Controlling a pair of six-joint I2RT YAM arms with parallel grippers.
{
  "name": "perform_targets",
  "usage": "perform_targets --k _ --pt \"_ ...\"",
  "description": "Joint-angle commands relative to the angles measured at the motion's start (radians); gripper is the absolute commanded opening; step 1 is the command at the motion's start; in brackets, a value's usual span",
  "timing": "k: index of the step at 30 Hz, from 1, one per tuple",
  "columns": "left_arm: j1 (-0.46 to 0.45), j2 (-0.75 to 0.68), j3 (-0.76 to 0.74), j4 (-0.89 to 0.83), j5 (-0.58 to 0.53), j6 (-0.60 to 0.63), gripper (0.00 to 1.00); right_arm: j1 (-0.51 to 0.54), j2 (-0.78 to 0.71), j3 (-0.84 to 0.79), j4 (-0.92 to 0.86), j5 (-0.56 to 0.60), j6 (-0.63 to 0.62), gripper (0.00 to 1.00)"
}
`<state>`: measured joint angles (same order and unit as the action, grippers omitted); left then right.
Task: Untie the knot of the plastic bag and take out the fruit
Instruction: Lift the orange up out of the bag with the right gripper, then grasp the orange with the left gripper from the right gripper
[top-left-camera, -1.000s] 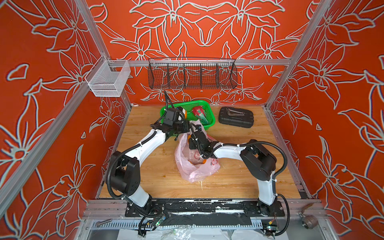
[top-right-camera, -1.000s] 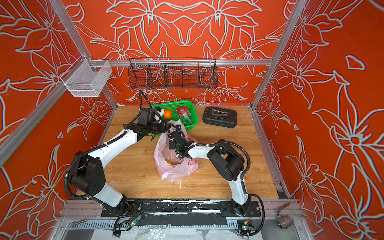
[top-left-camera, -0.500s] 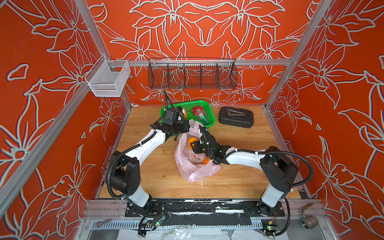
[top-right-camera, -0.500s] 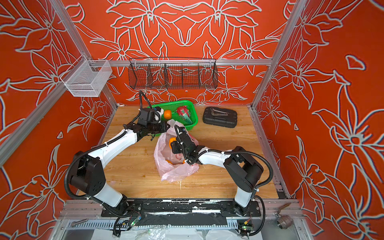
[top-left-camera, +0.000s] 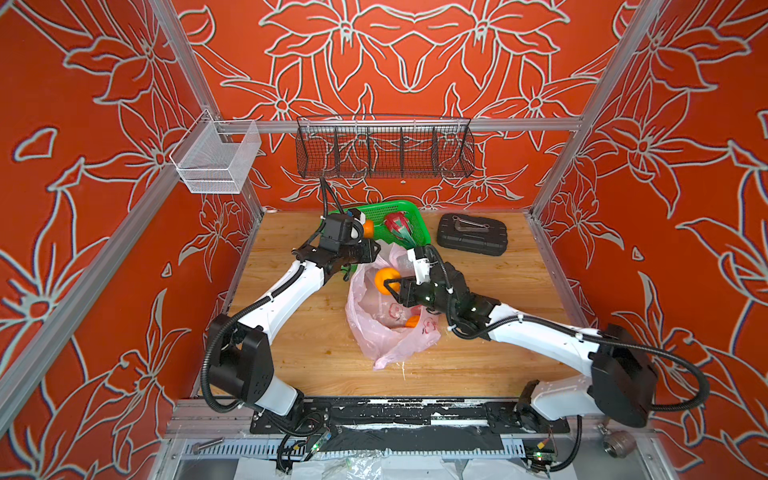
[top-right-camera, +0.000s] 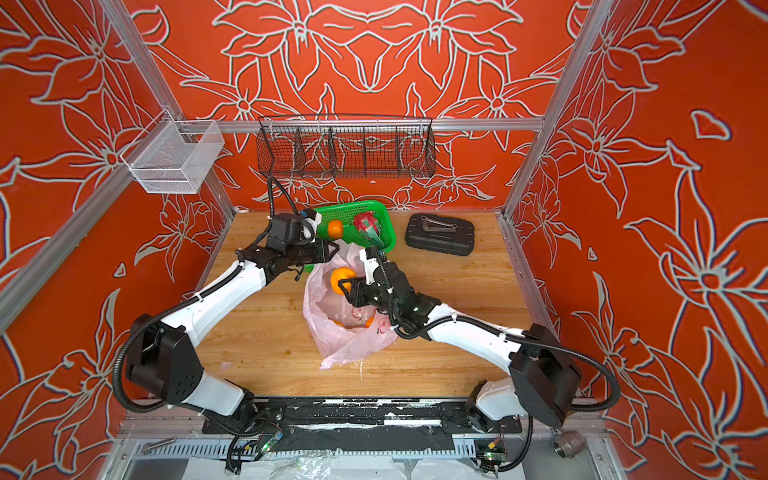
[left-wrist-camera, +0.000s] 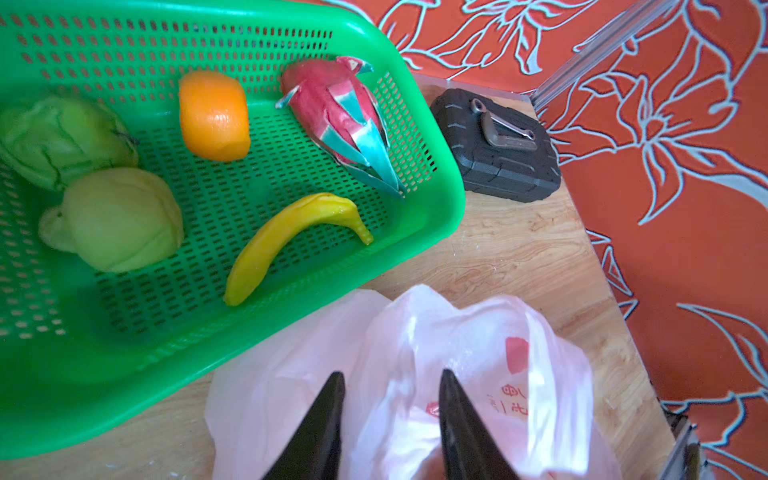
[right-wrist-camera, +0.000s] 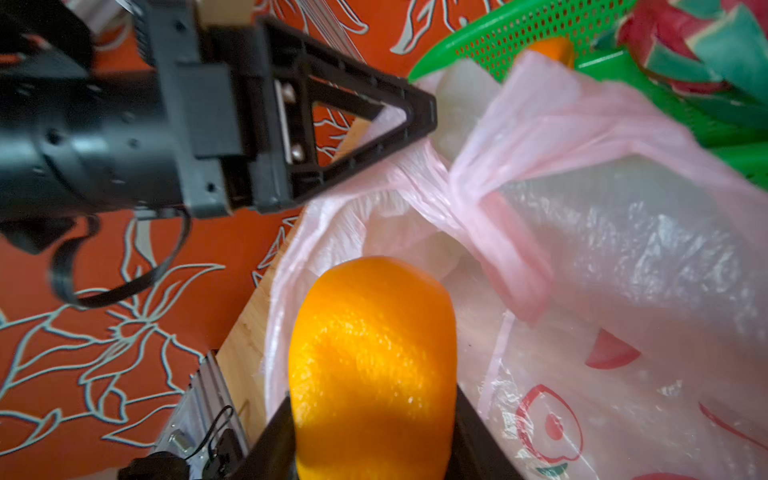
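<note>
An orange (right-wrist-camera: 374, 357) was clamped in the right gripper (right-wrist-camera: 372, 411) above the plastic bag (top-left-camera: 386, 336); the left gripper (left-wrist-camera: 391, 374) was seen with fingers apart.

The orange (top-left-camera: 387, 280) newly above plastic bag (top-left-camera: 388, 347)

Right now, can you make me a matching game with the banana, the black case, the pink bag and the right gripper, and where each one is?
Things: 1 banana; 2 black case; 3 pink bag; 4 right gripper.
Where or how: A shut on an orange; B in the green basket; C on the table, right of the basket; D crumpled mid-table.
Pairs: 1-B, 2-C, 3-D, 4-A.
</note>
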<state>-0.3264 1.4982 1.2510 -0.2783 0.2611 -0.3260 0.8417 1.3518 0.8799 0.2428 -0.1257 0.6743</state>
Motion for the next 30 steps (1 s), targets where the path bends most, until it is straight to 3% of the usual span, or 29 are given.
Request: perform_targets --k 1,9,17,22,30 --pt "0.003 -0.072 0.002 0.029 0.011 0.061 0.44 -0.016 -0.067 0.027 -0.055 -0.030 -0.014 0.45" --pt "0.003 -0.231 -0.105 0.244 0.141 0.236 0.51 -0.128 -0.145 0.082 -0.053 -0.094 0.030 0.46" --pt "-0.023 -0.297 -0.170 0.332 0.389 0.571 0.60 -0.274 -0.122 0.103 0.046 -0.271 0.124 0.46" --pt "-0.074 -0.292 -0.166 0.313 0.444 0.770 0.75 -0.331 -0.107 0.100 0.114 -0.406 0.197 0.45" --pt "-0.110 -0.188 -0.087 0.343 0.454 0.810 0.89 -0.343 -0.083 0.102 0.166 -0.538 0.237 0.45"
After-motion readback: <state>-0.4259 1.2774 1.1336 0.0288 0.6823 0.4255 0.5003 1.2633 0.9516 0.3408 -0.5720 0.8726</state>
